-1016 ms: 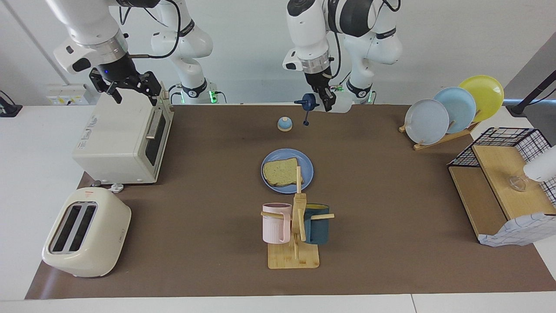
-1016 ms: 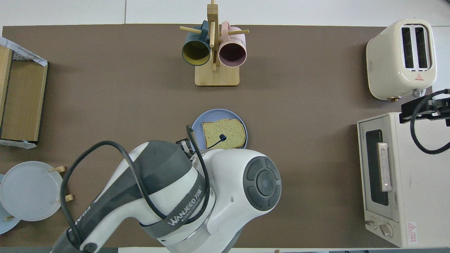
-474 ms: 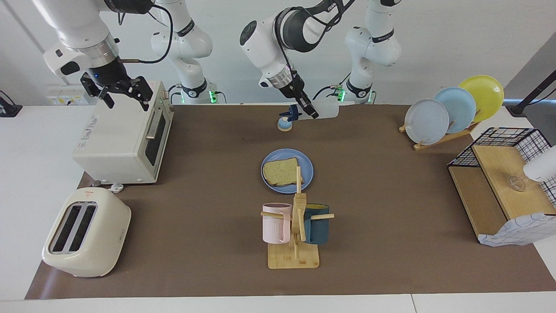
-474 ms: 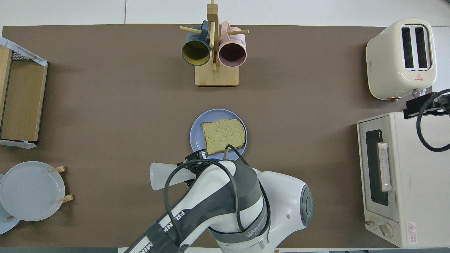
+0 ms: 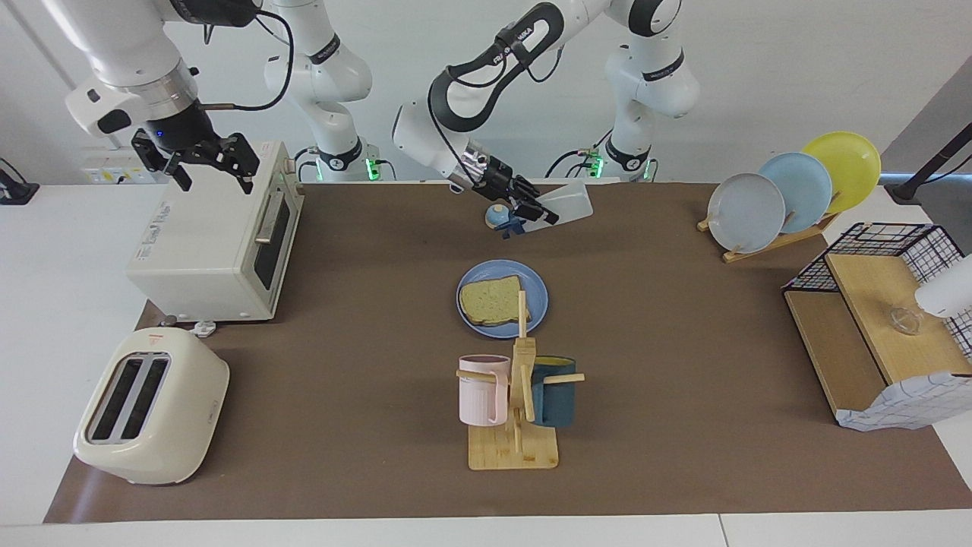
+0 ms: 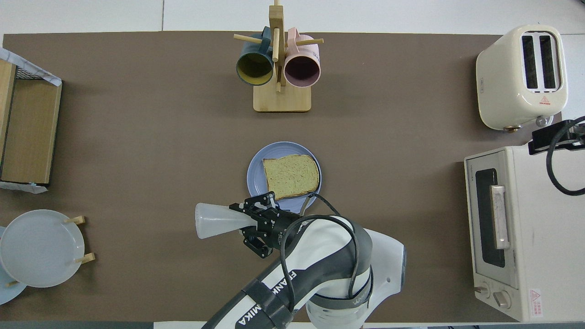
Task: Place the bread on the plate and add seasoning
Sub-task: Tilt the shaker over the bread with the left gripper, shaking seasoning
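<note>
On the brown surface (image 5: 683,319), toward the right arm's end, a cream toaster (image 5: 150,406) sits farther from the robots than a white toaster oven (image 5: 216,239). The right gripper (image 5: 203,158) hangs over the oven's top with its fingers spread wide and grasping nothing; in the overhead view only a black edge of it and a cable show at the frame's border.

In the middle, the bread (image 5: 492,301) lies flat on the plate (image 5: 536,296). A wooden mug rack (image 5: 519,414) with a pink mug (image 5: 481,389) and a dark teal mug (image 5: 554,391) stands farther from the robots than the plate, and in the facing view its post crosses the plate's rim and a corner of the slice.

The left gripper (image 5: 524,205) is in the air between the robots and the plate, its fingers clenched on the seasoning (image 5: 558,205). The bottle is tipped on its side, its dark cap pointing down and toward the right arm's end. In the facing view the cap overlaps a small blue-domed bell (image 5: 497,216); whether they touch cannot be told. In the overhead view the arm hides the cap and the bell.

Toward the left arm's end stand a plate rack (image 5: 790,190) and a wire-and-wood shelf (image 5: 881,319), both cut off in the overhead view.
</note>
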You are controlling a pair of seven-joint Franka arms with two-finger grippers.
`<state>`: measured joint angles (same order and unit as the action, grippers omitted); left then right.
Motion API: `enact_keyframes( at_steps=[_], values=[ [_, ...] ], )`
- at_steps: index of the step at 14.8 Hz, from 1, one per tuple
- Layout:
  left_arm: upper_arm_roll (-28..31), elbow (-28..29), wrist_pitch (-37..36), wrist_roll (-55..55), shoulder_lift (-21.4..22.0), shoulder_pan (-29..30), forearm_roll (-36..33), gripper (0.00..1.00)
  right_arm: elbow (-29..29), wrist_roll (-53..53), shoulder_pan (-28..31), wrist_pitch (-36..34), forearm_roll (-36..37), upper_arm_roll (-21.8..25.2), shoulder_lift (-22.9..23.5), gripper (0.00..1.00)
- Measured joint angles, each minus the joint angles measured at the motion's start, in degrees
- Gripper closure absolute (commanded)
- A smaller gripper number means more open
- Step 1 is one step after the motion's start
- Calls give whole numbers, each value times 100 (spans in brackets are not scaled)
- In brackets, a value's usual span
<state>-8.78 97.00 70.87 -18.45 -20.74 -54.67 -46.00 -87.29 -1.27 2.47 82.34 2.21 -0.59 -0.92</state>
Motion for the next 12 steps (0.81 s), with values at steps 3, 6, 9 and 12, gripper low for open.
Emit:
enact_keyframes(
  at_steps=[3, 6, 9, 12],
  values=[
    [16, 1, -9, 0, -98, -2, -378, 74, -19, 0, 54, 0, 0, 20, 8, 0],
    [88, -10, -1, 1, -362, 16, -722, 75, -23, 0, 57, 1, 0, 7, 8, 0],
    [281, -171, 53, 25, -732, 52, -878, 78, -27, 0, 36, 0, 0, -12, 8, 0],
    [397, -271, 195, 25, -875, 130, -1125, 79, -29, 0, 45, 0, 0, -8, 8, 0]
  ],
)
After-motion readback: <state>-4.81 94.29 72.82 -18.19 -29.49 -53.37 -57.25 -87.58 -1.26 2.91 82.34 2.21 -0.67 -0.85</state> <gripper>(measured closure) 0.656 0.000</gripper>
